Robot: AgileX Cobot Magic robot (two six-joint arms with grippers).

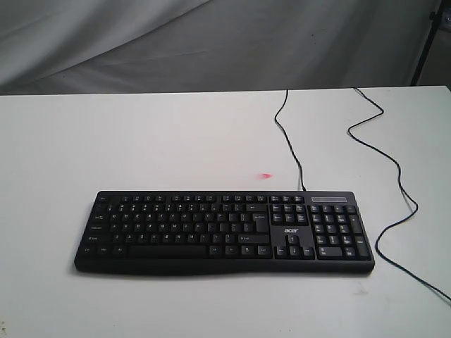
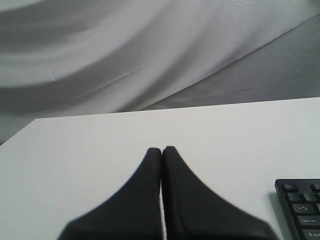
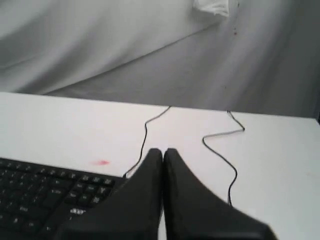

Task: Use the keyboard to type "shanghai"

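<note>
The black keyboard (image 1: 224, 232) with white-lettered keys, a number pad and an acer logo lies flat near the front of the white table (image 1: 141, 141). Its thin black cable (image 1: 289, 137) runs from its back edge toward the table's far edge. Neither arm shows in the exterior view. In the left wrist view my left gripper (image 2: 162, 149) is shut and empty above bare table, with a corner of the keyboard (image 2: 302, 210) off to one side. My right gripper (image 3: 163, 150) is shut and empty, held up short of the keyboard (image 3: 45, 197) and pointing forward.
A second black cable (image 1: 394, 176) snakes across the right side of the table. A small pink mark (image 1: 266, 175) sits on the table just behind the keyboard. Grey cloth (image 1: 176, 42) hangs behind the table's far edge.
</note>
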